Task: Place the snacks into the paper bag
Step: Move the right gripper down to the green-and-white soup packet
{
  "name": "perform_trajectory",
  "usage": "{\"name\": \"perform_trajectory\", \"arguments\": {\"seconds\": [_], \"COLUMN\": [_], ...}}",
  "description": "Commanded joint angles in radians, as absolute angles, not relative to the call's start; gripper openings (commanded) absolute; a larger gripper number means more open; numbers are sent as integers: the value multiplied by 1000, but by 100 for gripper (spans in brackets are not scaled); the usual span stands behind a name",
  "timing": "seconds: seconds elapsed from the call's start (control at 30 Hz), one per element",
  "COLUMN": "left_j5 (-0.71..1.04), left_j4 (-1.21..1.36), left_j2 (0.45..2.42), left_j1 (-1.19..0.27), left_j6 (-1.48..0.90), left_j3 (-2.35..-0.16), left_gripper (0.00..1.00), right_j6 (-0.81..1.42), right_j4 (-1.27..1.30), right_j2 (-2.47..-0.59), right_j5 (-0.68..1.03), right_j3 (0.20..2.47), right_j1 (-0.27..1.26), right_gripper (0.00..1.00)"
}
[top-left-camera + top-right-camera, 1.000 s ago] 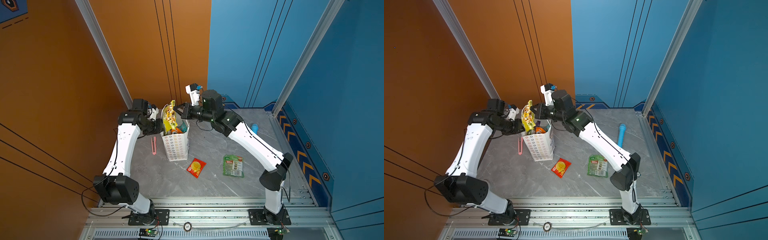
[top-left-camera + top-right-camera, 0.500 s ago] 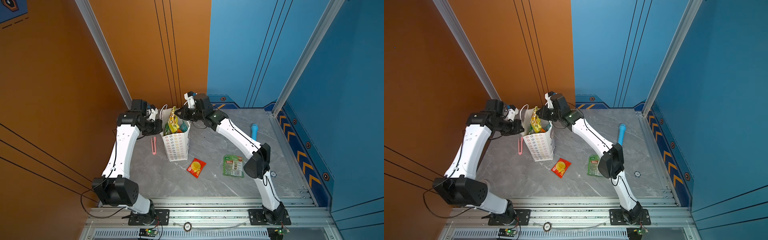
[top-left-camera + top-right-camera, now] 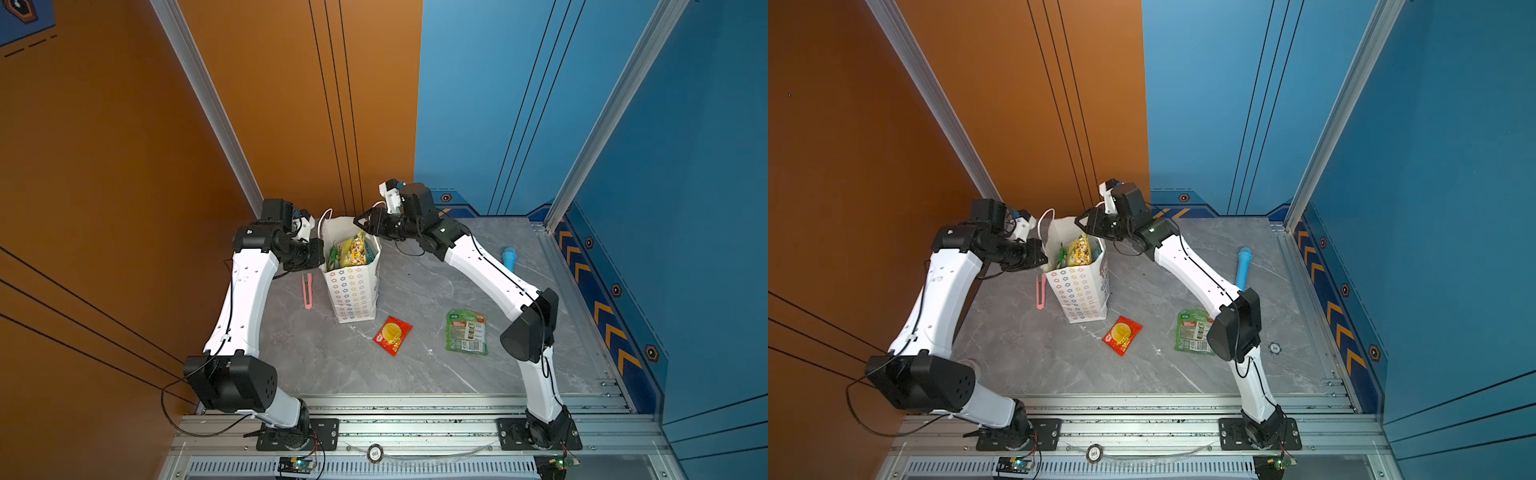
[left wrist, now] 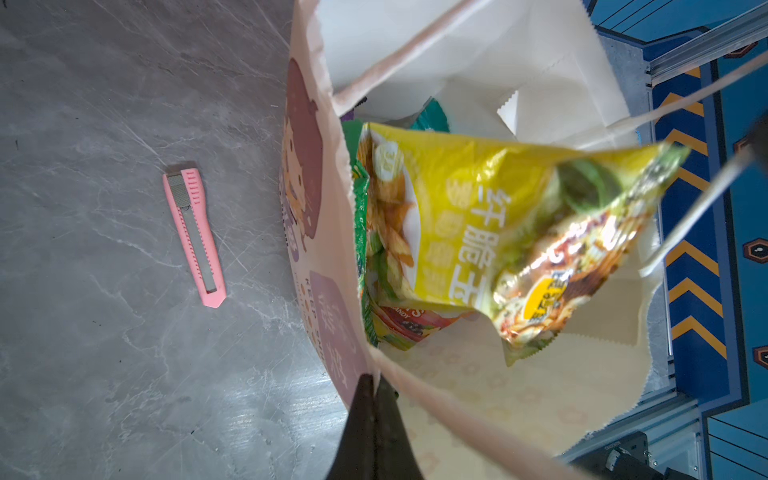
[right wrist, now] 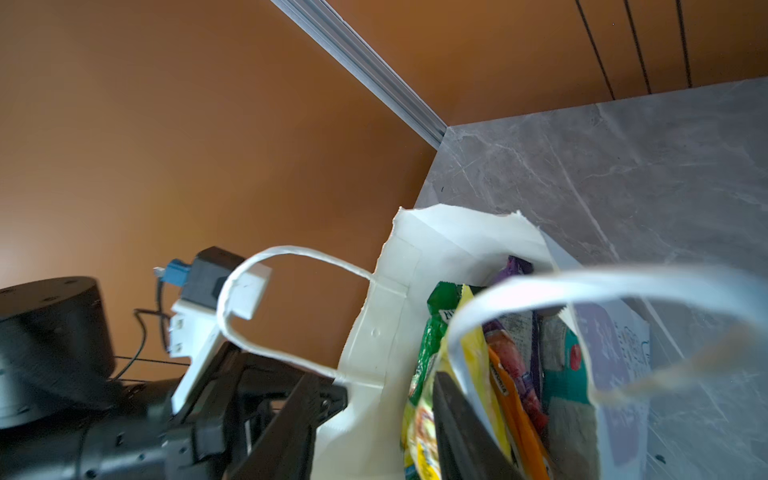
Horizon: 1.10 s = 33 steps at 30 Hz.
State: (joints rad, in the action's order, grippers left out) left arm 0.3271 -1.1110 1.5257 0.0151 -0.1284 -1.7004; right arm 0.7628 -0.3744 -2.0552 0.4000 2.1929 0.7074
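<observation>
Hidden: paper bag [image 3: 353, 291] floor, beneath snacks [image 5: 519, 374]. Left gripper [image 4: 374, 381] pinched tight on its rim. Right gripper [image 3: 363, 220] jaws parted above yellow snack packet [image 4: 457, 216], gripping nothing.

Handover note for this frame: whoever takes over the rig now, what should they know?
Left gripper: shut on the rim of the tall white paper bag, holding it open.
Right gripper: open, empty, over the bag's mouth.
Done: yellow snack packet and several others are in the bag.
To do: small red packet and green packet lie on the grey table; bag both.
</observation>
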Motion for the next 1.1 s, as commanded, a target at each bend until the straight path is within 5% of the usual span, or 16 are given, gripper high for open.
{"name": "perform_trajectory", "arguments": {"seconds": [0.0, 0.47, 0.7, 1.07], "left_j5": [379, 384, 384, 385], "left_j4": [-1094, -1085, -1075, -1074], "left_j2": [1501, 1503, 1492, 1476], "left_j1": [25, 25, 28, 29], "left_j6": [-115, -117, -118, -128], "left_j3": [-1710, -1704, -1689, -1680], "left_gripper": [0, 0, 0, 0], "right_j6": [714, 635, 689, 767], "right_j4": [-347, -392, -485, -525], "right_j2": [-1908, -1442, -1165, -980], "right_j5": [356, 144, -9, 62], "right_j3": [2128, 1464, 1010, 668], "right_j1": [678, 581, 478, 280], "right_gripper": [48, 52, 69, 68]}}
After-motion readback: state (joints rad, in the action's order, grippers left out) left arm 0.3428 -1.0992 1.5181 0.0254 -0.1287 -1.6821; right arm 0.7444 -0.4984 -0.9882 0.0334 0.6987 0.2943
